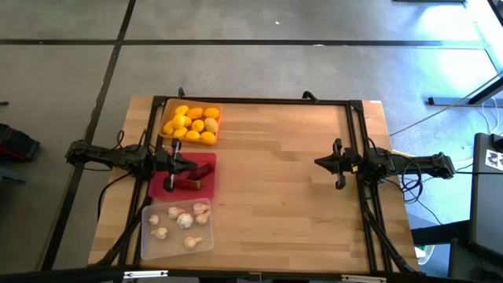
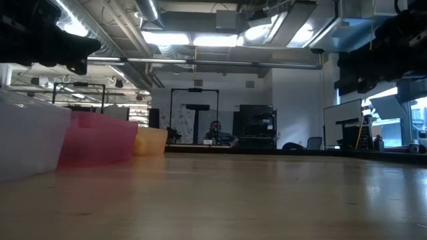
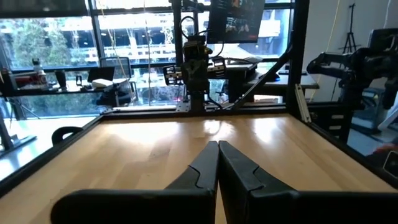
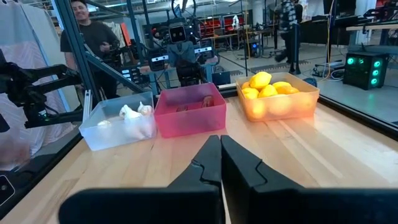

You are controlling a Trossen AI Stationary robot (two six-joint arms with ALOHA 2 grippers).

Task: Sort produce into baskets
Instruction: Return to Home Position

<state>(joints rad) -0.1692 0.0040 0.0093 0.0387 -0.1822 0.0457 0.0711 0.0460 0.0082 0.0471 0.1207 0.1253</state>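
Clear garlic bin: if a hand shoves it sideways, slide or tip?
Probably slides: the clear bin is shallow and wide, sitting flat on the wooden table. Likely light, with only a few garlic bulbs inside; they sit loose and may roll. The red bin sits close beside it, so pushing that way likely shoves both.

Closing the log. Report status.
Left gripper shut, above red basket. Right gripper shut, over bare table. Lemons, peppers, garlic sorted, none loose. Nothing in the way.

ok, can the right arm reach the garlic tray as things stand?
Probably yes, if its reach allows: only bare table lies between the right gripper and the clear tray. The left gripper hangs over the red tray beside it.
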